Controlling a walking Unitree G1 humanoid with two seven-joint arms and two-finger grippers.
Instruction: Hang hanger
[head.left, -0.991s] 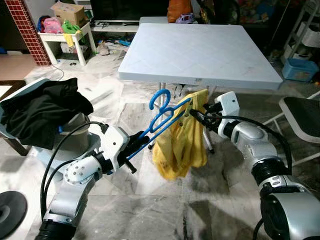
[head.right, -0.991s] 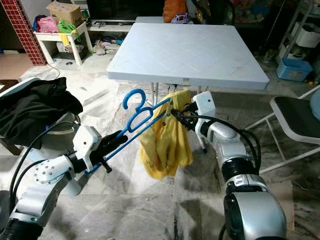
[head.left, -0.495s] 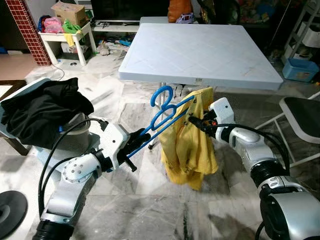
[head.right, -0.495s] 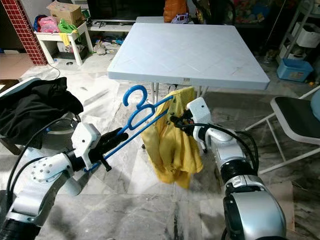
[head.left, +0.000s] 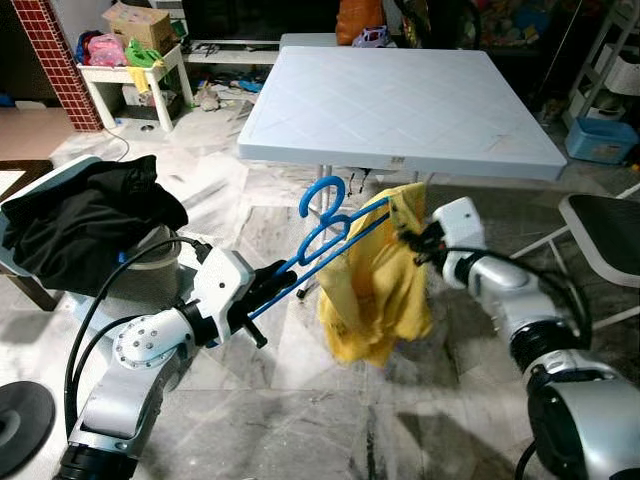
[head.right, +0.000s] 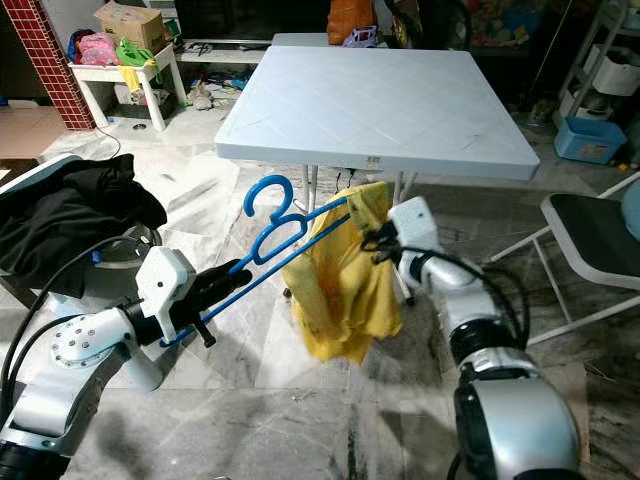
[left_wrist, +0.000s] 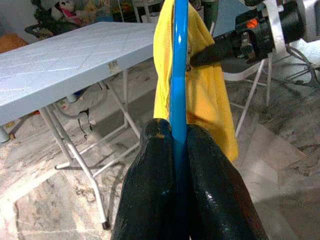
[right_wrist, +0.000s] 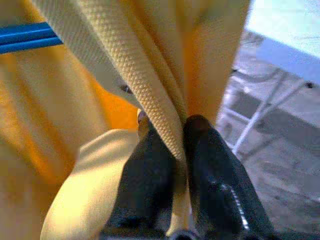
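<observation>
A humanoid robot stands on a marble floor (head.left: 300, 420) in a cluttered living room, holding a blue hanger (head.left: 330, 225) out before it with a yellow shirt (head.left: 375, 295) draped over the far end. The left pincer (head.left: 272, 285) is clamped tight on the hanger's lower end, its two black fingers (left_wrist: 150, 200) pressed to either side of the blue bar, so the hanger slants upward and away with its hook (head.left: 320, 195) pointing up. The right pincer (head.left: 415, 240) comes in from the opposite side and pinches the shirt's ribbed collar edge (right_wrist: 150, 85) between its fingertips, just beside the hanger's upper tip. The shirt hangs in loose folds below that tip, clear of the floor.

Behind the pair stands a pale square folding table (head.left: 400, 100), its metal legs visible beneath; the hanger and shirt are held in the air in front of its near edge. To the robot's left, dark clothes (head.left: 85, 220) lie heaped on a chair. To its right sits the edge of a chair with a dark seat (head.left: 605, 225). A small white side table (head.left: 130, 75) bearing toys and a cardboard box stands in the far left corner beside a red brick pillar (head.left: 55, 60).
</observation>
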